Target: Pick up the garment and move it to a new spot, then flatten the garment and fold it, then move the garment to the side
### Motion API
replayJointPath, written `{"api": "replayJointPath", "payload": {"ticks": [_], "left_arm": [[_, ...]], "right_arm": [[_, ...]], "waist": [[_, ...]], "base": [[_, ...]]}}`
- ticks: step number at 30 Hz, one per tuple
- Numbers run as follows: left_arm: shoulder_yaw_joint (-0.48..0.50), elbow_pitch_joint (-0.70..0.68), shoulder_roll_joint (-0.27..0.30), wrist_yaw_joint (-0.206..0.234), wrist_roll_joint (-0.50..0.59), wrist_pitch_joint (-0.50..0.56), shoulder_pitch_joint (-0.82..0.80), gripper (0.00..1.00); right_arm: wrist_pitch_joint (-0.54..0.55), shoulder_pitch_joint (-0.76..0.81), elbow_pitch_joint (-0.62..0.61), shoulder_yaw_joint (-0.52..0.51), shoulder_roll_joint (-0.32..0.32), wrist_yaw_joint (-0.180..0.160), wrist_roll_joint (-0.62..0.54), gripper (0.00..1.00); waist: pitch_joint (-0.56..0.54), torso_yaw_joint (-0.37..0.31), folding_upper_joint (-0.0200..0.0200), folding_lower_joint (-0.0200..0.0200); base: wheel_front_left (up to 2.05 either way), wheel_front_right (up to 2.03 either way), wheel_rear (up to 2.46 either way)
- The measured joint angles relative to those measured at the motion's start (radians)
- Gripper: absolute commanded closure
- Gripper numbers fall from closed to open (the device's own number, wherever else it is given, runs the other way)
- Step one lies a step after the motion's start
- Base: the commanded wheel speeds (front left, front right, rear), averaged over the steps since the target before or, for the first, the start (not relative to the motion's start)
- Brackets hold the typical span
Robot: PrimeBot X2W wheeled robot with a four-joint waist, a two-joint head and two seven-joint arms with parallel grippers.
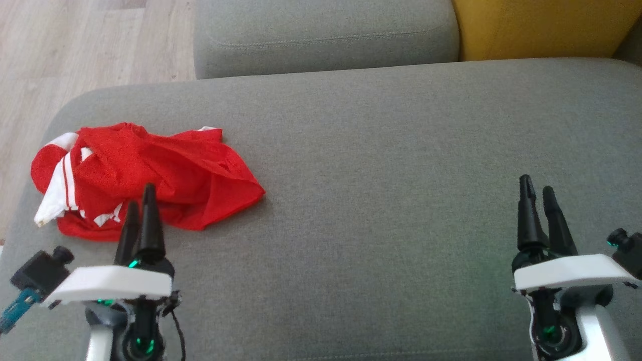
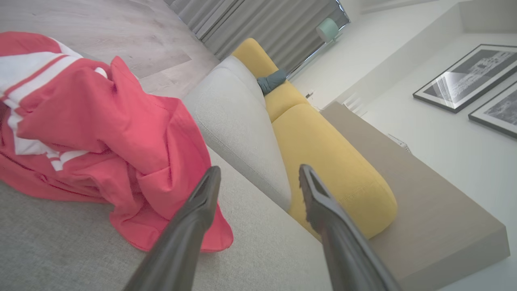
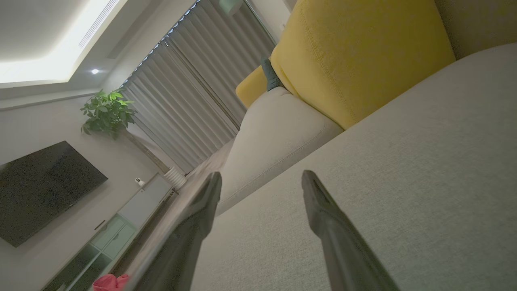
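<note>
Left pincer (image 1: 140, 195) wide open, empty, garment (image 1: 165, 170) crumpled just beside its tips; right pincer (image 1: 536, 184) open, empty, well apart; nothing done, pickup next

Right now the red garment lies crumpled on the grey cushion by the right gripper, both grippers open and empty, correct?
No: the head view shows the red garment crumpled on the grey cushion by the left gripper, not the right gripper. Both grippers are open and empty.
</note>
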Motion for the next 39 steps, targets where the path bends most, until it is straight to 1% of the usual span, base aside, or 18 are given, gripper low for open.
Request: {"api": "replayJointPath", "payload": {"ticks": [1,7,12,16,26,39], "left_arm": [[0.0,0.0,0.0,0.0,0.0,0.0,0.0,0.0],[-0.043,-0.005,0.001,0.015,0.13,-0.012,0.0,0.0],[-0.088,-0.004,0.013,0.042,0.237,-0.029,0.0,0.0],[-0.133,-0.007,0.044,0.08,0.318,-0.042,0.0,0.0],[-0.261,-0.009,0.114,0.174,0.457,-0.069,-0.002,0.0],[-0.423,-0.012,0.202,0.318,0.625,-0.108,-0.04,0.0]], "right_arm": [[0.0,0.0,0.0,0.0,0.0,0.0,0.0,0.0],[-0.02,0.001,0.0,0.015,0.0,0.0,-0.099,0.0],[-0.032,0.001,-0.011,0.025,0.0,0.0,-0.173,0.0],[-0.042,0.002,-0.018,0.03,0.0,0.0,-0.228,0.0],[-0.074,0.005,-0.022,0.036,0.0,0.0,-0.353,0.0],[-0.106,0.023,-0.015,0.038,0.0,0.0,-0.546,0.0]], "waist": [[0.0,0.0,0.0,0.0],[-0.003,0.003,0.0,0.0],[-0.004,0.004,0.0,0.0],[-0.005,0.004,0.0,0.0],[-0.006,0.002,0.0,0.0],[-0.009,-0.003,0.0,0.0]], "base": [[0.0,0.0,0.0],[0.0,0.0,0.0],[0.0,0.0,0.0],[0.0,0.0,0.0],[0.0,0.0,0.0],[0.0,0.0,0.0]]}}
